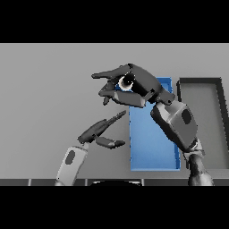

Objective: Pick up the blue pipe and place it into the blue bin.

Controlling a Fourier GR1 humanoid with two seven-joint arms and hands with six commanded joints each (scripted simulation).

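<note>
Overhead, right hand (134,85) curls round the blue pipe (126,82), its open end facing the camera; left hand (100,129) relaxed.

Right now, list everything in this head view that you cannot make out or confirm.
- Blue pipe: not visible as such. The right hand is curled over something pale and round, mostly covered by its fingers.
- Blue bin: the right hand covers its far end, and the right forearm hides its right wall.
- Dark tray: cut off by the picture's right edge.
- Left hand: open, holds nothing; its arm leaves at the lower edge.
</note>
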